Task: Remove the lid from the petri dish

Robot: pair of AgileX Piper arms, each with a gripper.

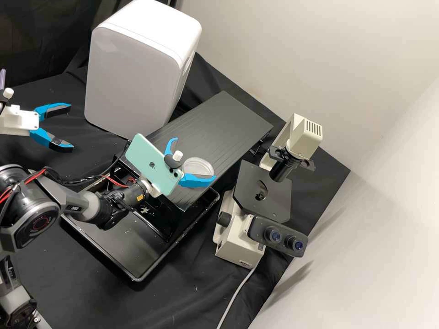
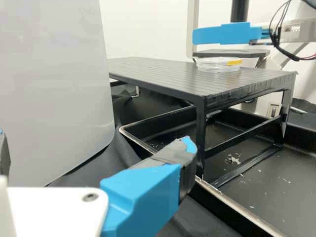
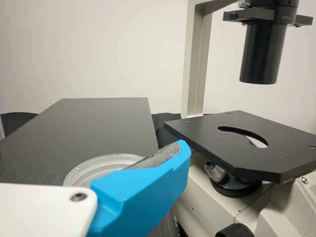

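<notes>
The clear petri dish (image 1: 200, 166), lid on, sits near the front corner of the black ribbed rack (image 1: 215, 121). My right gripper (image 1: 195, 159) is open at the dish, one blue finger behind it and the other along its front side; I cannot tell whether either touches it. The right wrist view has the dish (image 3: 101, 168) just past my own finger (image 3: 148, 182). From the left wrist view, the dish (image 2: 217, 64) lies far off under the right arm's blue finger (image 2: 227, 33). My left gripper (image 1: 58, 127) hangs open and empty at the far left of the bench.
A tall white box (image 1: 137, 68) stands behind the rack. The rack stands in a shallow black tray (image 1: 137, 260). A microscope (image 1: 270, 201) is close to the right of the dish, its black stage (image 3: 247, 143) near the right gripper.
</notes>
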